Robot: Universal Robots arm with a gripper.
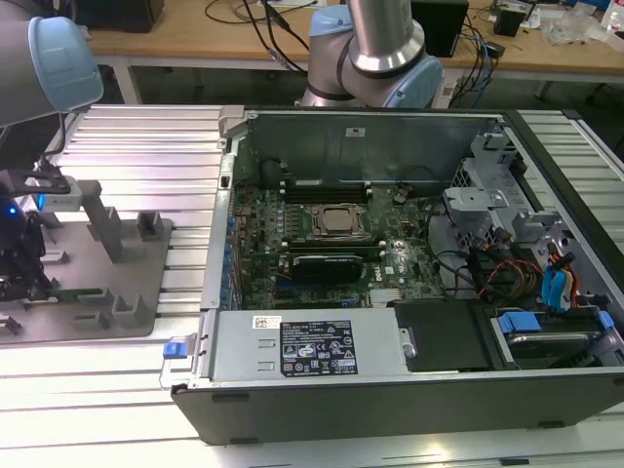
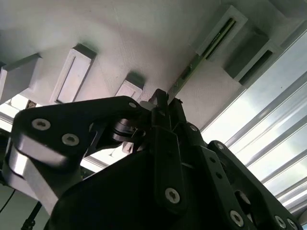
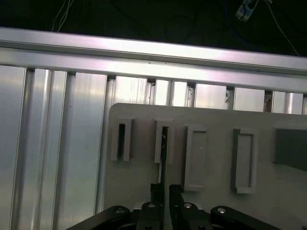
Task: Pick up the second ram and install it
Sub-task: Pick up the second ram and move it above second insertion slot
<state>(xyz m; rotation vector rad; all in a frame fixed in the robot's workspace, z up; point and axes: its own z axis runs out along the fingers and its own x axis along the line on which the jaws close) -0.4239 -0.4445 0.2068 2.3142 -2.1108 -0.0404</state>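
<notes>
- Second ram stands on its long edge in the grey tray. In the first wrist view it is seen edge-on as a thin dark line, and its far end sits in the slot of an upright post.
- In the exterior view the green strip lies low at the lower left of the frame, along the tray's near edge. Its long axis runs across the frame from left to right.
- Gripper is down at the tray, at the exterior view's left edge, and straddles the stick. One finger is on each flat face, so the jaws close across the thin board and square to its length.
- In the second wrist view the green edge runs straight in between the fingertips, and the gripper is drawn in tight around it. I judge the jaws still closing on the stick, though pad contact is hidden.
- The grip looks to fall toward the stick's end at the exterior view's left, and the rest reaches out to the slotted post.
- Nothing is lifted yet, since the stick rests in its tray slot.
- Open computer case sits well apart at the exterior view's right, with its motherboard exposed.
</notes>
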